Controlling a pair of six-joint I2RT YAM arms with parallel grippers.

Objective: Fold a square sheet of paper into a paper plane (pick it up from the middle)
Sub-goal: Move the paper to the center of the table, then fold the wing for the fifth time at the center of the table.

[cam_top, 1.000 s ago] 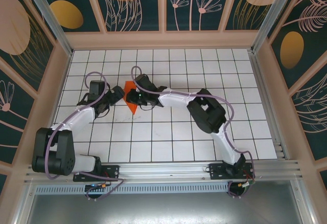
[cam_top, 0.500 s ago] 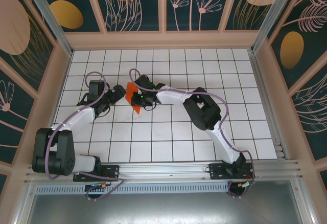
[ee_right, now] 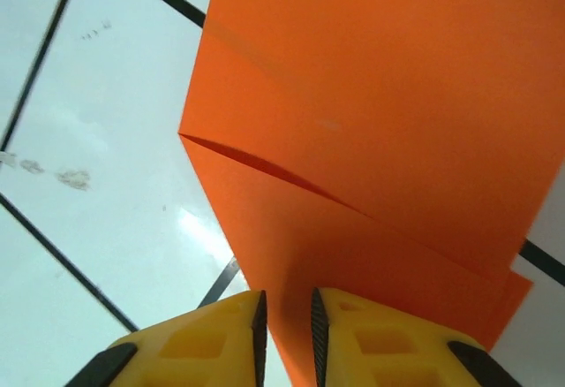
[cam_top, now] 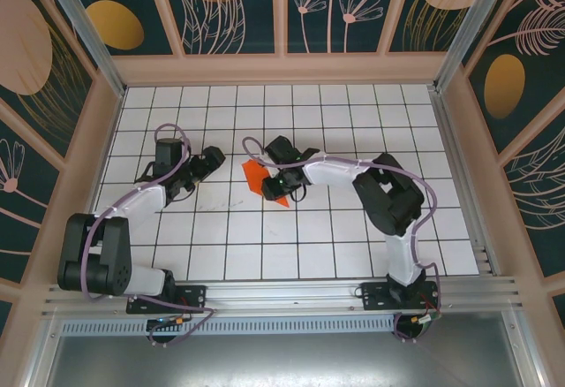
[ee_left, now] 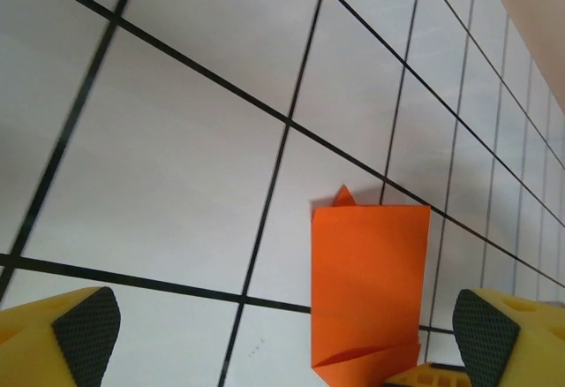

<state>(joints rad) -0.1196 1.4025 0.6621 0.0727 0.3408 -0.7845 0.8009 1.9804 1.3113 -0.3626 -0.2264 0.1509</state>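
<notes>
Left gripper (ee_left: 285,338) spread wide, holding nothing, just left of the paper (cam_top: 258,177). Paper is folded and flat on the table (cam_top: 353,246), left of centre. Right gripper (ee_right: 287,312) at its right side, jaws a narrow slit with paper in it; can't tell if pinched.

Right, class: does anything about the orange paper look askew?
Yes. On the folded orange-red paper sheet the layers do not line up: a small tip pokes past one edge, and an under layer juts out at a corner.
</notes>
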